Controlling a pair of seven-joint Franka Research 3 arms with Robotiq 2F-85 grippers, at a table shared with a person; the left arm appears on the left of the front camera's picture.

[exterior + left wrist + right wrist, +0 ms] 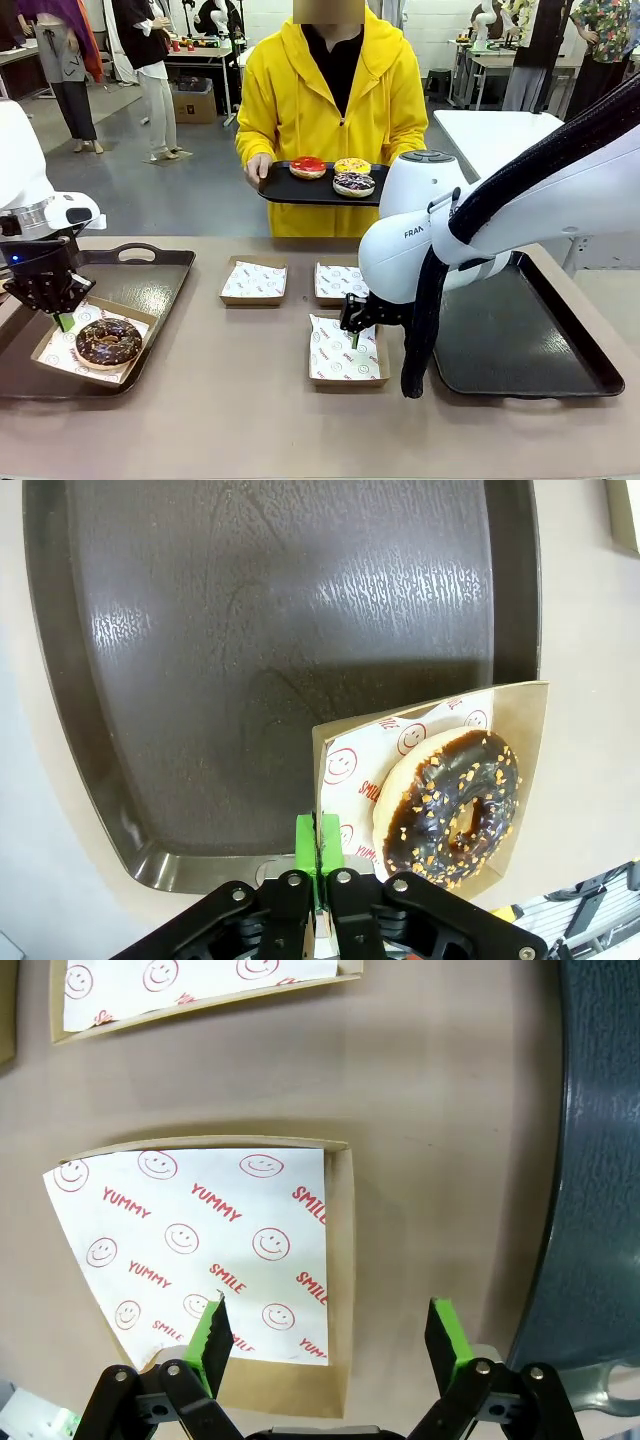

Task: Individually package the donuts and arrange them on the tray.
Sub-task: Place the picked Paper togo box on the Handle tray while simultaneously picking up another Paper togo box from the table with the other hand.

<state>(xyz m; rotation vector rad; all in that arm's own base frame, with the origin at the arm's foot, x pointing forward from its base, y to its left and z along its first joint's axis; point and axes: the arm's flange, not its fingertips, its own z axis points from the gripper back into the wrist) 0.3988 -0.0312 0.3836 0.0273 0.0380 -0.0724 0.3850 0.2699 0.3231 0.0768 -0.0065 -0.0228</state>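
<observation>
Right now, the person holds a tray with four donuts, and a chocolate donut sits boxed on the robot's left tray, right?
Not four: the front view shows three on the person's tray: a red-iced donut, a yellow-iced donut and a dark sprinkled donut. The chocolate donut does sit boxed on the left tray.

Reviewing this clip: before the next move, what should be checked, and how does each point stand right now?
1. Left claw shut on the rim of the shallow paper-lined cardboard box: ok.
2. Chocolate-iced ring donut sitting inside that box: ok.
3. Box lying fully inside the dark plastic tray: cannot tell; one side reaches the tray's rim.
4. Right claw open over the empty smiley-print paper-lined box: ok.
5. Red-iced donut, yellow-iced donut and sprinkled dark donut packaged: not ok; they lie on the person's black tray.
</observation>
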